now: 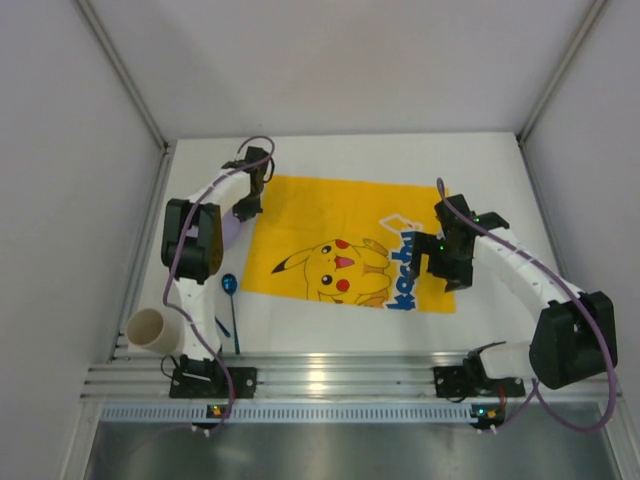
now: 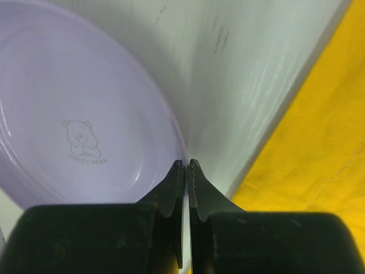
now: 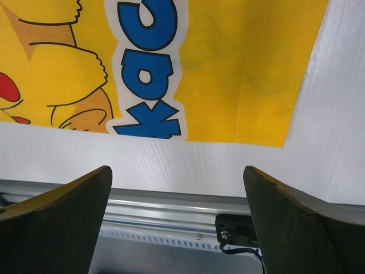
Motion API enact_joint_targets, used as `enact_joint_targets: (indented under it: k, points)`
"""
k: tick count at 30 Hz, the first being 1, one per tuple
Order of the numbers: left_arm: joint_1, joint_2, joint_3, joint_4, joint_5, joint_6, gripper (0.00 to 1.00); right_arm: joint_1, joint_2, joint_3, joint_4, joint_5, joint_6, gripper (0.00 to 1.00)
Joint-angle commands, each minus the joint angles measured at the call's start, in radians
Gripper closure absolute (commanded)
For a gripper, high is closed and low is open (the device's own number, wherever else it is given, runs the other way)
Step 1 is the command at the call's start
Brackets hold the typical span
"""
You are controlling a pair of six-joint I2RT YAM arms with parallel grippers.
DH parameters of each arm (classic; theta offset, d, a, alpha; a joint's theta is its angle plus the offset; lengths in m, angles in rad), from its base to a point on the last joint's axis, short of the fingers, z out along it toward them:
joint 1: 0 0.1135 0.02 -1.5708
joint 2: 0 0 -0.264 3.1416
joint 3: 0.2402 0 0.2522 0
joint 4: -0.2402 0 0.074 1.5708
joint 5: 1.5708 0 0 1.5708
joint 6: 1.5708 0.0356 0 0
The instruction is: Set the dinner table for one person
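Currently: plate step. Left gripper (image 2: 183, 164) pressed together at plate (image 2: 85, 114) rim; right gripper (image 3: 177, 171) spread, idle. Next, I judge: let go of plate.

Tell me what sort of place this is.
Probably a lab test booth, not a home: a white table boxed in by plain grey panels, with the left arm and right arm bolted to an aluminium rail at its near edge.

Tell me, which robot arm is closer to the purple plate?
Left. The left fingers are shut at the rim of the purple plate; the right fingers hang open over the opposite side of the yellow mat.
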Motion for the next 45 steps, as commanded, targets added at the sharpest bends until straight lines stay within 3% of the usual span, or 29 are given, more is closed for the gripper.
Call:
enact_joint_targets:
  k: [1, 10, 16, 19, 23, 27, 32, 39, 40, 41, 42, 43, 44, 45]
  points:
    - [0.012, 0.007, 0.042, 0.014, 0.012, 0.021, 1.00, -0.012, 0.001, 0.025, 0.014, 0.020, -0.015, 0.00]
    - [-0.108, -0.104, 0.222, -0.063, -0.083, 0.064, 1.00, -0.013, 0.015, 0.039, 0.020, 0.025, -0.042, 0.00]
    - [-0.347, -0.091, 0.361, -0.144, 0.048, 0.029, 1.00, -0.038, 0.006, 0.048, -0.015, 0.126, -0.021, 0.00]
    - [-0.474, -0.079, 0.352, -0.146, 0.156, -0.066, 1.00, -0.076, -0.020, 0.037, -0.020, 0.116, -0.006, 0.00]
    - [-0.628, -0.027, 0.357, -0.123, 0.182, -0.125, 1.00, -0.110, -0.077, 0.017, -0.034, 0.108, -0.003, 0.00]
    - [-0.683, 0.051, 0.424, -0.091, 0.225, -0.111, 1.00, -0.114, -0.121, -0.023, -0.044, 0.080, -0.012, 0.00]
    - [-0.705, 0.192, 0.611, -0.184, 0.176, -0.102, 1.00, -0.118, -0.189, -0.067, -0.063, 0.079, -0.018, 0.00]
    - [-0.706, 0.228, 0.578, -0.230, 0.125, -0.119, 0.98, -0.122, -0.233, -0.092, -0.074, 0.066, -0.026, 0.00]
    - [-0.706, 0.214, 0.556, -0.233, 0.121, -0.122, 0.89, -0.124, -0.230, -0.092, -0.075, 0.065, -0.027, 0.00]
    - [-0.708, 0.202, 0.546, -0.230, 0.119, -0.131, 0.61, -0.122, -0.229, -0.090, -0.075, 0.063, -0.030, 0.00]
    - [-0.709, 0.188, 0.532, -0.226, 0.113, -0.134, 0.46, -0.122, -0.224, -0.092, -0.075, 0.062, -0.032, 0.00]
    - [-0.709, 0.156, 0.507, -0.223, 0.108, -0.137, 0.15, -0.124, -0.215, -0.093, -0.072, 0.060, -0.032, 0.00]
    - [-0.709, 0.139, 0.498, -0.221, 0.102, -0.140, 0.03, -0.122, -0.215, -0.095, -0.070, 0.060, -0.033, 0.00]
    - [-0.709, 0.122, 0.490, -0.224, 0.095, -0.140, 0.02, -0.124, -0.212, -0.095, -0.069, 0.059, -0.035, 0.00]
